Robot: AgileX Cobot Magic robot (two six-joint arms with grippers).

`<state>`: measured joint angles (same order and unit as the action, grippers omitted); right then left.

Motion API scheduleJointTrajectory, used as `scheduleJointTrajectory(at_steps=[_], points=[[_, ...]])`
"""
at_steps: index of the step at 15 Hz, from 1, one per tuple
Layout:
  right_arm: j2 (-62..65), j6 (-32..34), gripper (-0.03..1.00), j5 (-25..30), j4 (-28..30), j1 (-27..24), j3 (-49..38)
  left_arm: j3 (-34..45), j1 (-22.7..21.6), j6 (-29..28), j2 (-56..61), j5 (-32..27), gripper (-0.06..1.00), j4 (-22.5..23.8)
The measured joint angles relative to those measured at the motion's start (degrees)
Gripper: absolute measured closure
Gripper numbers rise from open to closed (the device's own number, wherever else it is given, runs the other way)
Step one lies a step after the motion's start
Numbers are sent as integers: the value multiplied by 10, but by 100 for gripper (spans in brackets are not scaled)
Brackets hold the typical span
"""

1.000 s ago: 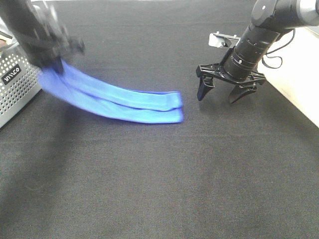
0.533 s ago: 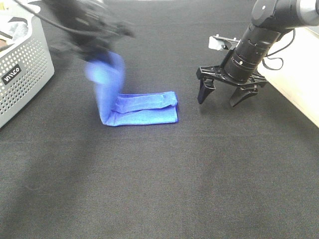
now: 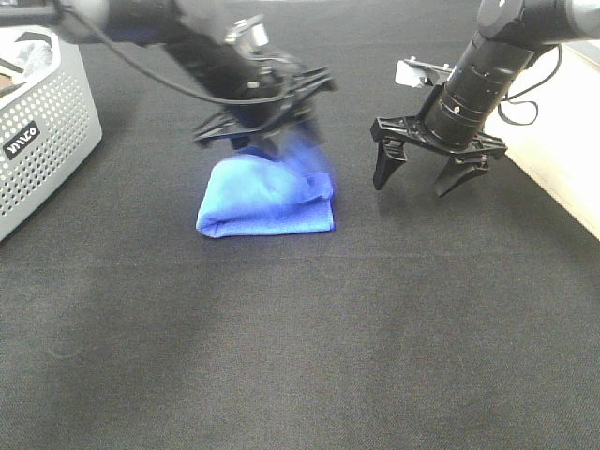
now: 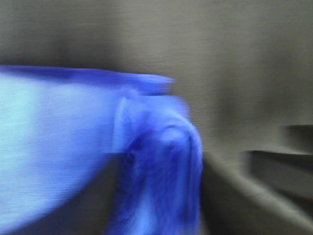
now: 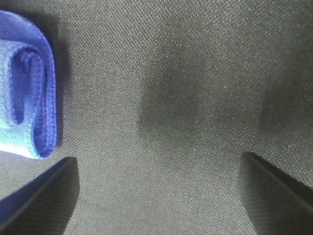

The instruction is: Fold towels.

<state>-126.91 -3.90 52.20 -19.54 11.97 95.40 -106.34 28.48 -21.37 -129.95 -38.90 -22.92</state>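
A blue towel (image 3: pixel 267 202) lies folded on the black table. It also shows blurred in the left wrist view (image 4: pixel 49 147). My left gripper (image 3: pixel 281 141) hovers over the towel's far right end and is opening to let go of the towel's lifted end, which drops in a blur. My right gripper (image 3: pixel 414 184) is open and empty just right of the towel, close above the table. In the right wrist view (image 5: pixel 156 196) its fingertips (image 5: pixel 39 196) stand wide apart, and the towel's folded edge (image 5: pixel 29 98) lies beside them.
A grey perforated basket (image 3: pixel 47 141) with cloth in it stands at the left edge. A pale surface (image 3: pixel 562 141) borders the table on the right. Black tablecloth (image 3: pixel 300 356) covers the front.
My left gripper has swung from the far left over to the right, carrying the towel's end across so the long towel is doubled over. The right gripper has stayed in place.
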Motion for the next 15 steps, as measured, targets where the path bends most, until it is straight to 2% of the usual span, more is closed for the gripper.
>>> scheduleJointTrajectory(at_steps=[1, 6, 8, 12, 15], points=[[6, 0, 14, 0, 0, 0, 0, 0, 3, 1, 0, 10, 25, -16], [37, 1, 14, 0, -14, 0, 0, -42, -22, 44, -1, -18, 23, 1], [42, -24, 15, 7, -116, 0, 0, -76, -62, 58, -1, -51, 23, 38], [26, -178, 15, 34, -384, 22, 0, -84, -123, 58, -1, -81, 22, 60], [-35, -289, 16, 72, -532, 42, 0, -84, -146, 58, -1, -93, 22, 61]])
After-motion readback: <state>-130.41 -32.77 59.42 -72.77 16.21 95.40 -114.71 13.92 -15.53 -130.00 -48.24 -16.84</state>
